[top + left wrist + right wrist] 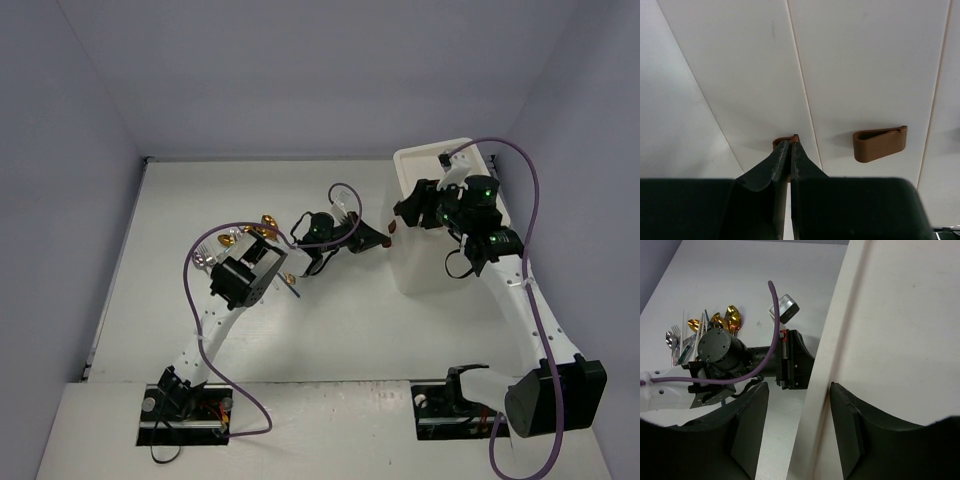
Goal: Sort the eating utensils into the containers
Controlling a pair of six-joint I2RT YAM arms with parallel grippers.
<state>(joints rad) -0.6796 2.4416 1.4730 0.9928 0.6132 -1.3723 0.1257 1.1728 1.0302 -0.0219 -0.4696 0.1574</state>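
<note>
One brown loop-handle (778,143) pinched in left end effector (791,145); right end effector (796,389) splayed astride white unit (900,340)

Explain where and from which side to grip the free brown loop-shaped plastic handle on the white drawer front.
Pinch the brown loop handle across its thin flat band, approaching the white drawer front head-on. It stands proud of a flat, smooth panel, so a frontal approach lets fingers straddle it. The left gripper pinches the neighbouring handle so.
</note>
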